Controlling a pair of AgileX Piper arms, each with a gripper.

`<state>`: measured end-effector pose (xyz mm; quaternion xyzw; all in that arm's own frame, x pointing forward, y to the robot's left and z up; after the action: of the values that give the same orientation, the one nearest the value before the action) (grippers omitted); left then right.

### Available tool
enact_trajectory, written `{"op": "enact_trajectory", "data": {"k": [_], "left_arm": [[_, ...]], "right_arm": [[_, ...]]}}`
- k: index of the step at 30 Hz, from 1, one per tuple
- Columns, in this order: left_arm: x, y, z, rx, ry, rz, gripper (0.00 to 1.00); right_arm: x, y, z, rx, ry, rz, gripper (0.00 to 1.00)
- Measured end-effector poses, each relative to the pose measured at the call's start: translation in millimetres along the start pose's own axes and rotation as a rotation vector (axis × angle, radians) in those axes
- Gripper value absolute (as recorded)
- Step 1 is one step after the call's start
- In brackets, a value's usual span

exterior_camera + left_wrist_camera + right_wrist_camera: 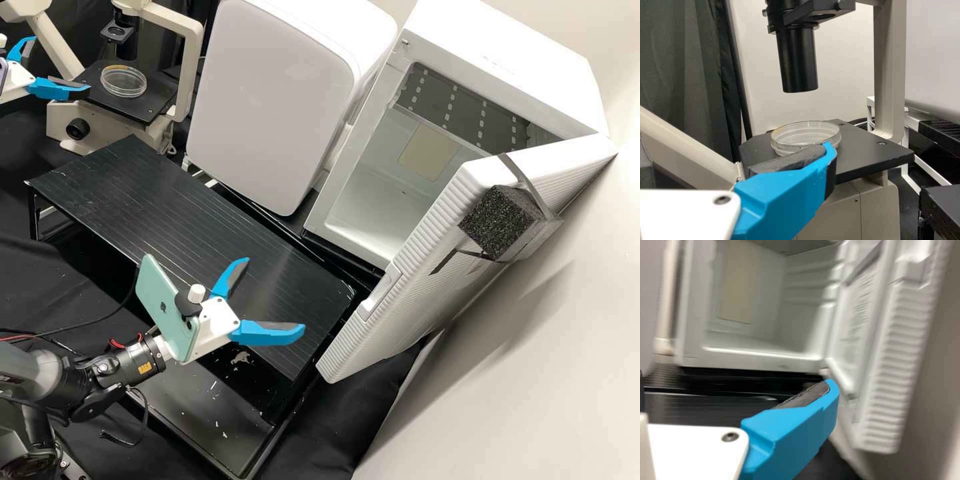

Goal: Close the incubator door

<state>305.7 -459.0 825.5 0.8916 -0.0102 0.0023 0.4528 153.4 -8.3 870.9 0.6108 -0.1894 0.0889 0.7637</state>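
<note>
Door (400, 300) agape on incubator (513, 70) | right pincer (277, 293) open, before incubator | left pincer (61, 63) open, well apart | best: round door, push evenly from outside

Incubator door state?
Open. In the high view the door stands swung out from the incubator body, its white interior exposed.

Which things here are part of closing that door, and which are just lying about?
Part of the job:
- incubator, standing open
- its door, with a black foam block strapped on
- right end effector, probably the one for this

Just lying about:
- microscope
- petri dish on its stage
- low black table
</note>
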Motion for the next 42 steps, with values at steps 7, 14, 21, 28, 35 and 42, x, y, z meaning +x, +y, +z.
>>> {"op": "enact_trajectory", "data": {"k": [7, 14, 21, 28, 35, 42], "left_arm": [[0, 0.0, 0, 0.000, 0.000, 0.000, 1.00], [0, 0.0, 0, 0.000, 0.000, 0.000, 1.00], [0, 0.0, 0, 0.000, 0.000, 0.000, 1.00], [0, 0.0, 0, 0.000, 0.000, 0.000, 1.00], [0, 0.0, 0, 0.000, 0.000, 0.000, 1.00], [0, 0.0, 0, 0.000, 0.000, 0.000, 1.00]], "right_arm": [[-2, 14, 22, -0.071, -0.169, 0.110, 1.00], [-4, 18, 45, -0.070, -0.318, 0.144, 1.00], [6, 1, 57, -0.052, -0.367, 0.040, 1.00], [27, 1, 68, -0.021, -0.392, 0.051, 1.00], [33, 4, 70, -0.006, -0.400, 0.075, 1.00], [29, 16, 73, 0.062, -0.412, 0.150, 1.00]]}}
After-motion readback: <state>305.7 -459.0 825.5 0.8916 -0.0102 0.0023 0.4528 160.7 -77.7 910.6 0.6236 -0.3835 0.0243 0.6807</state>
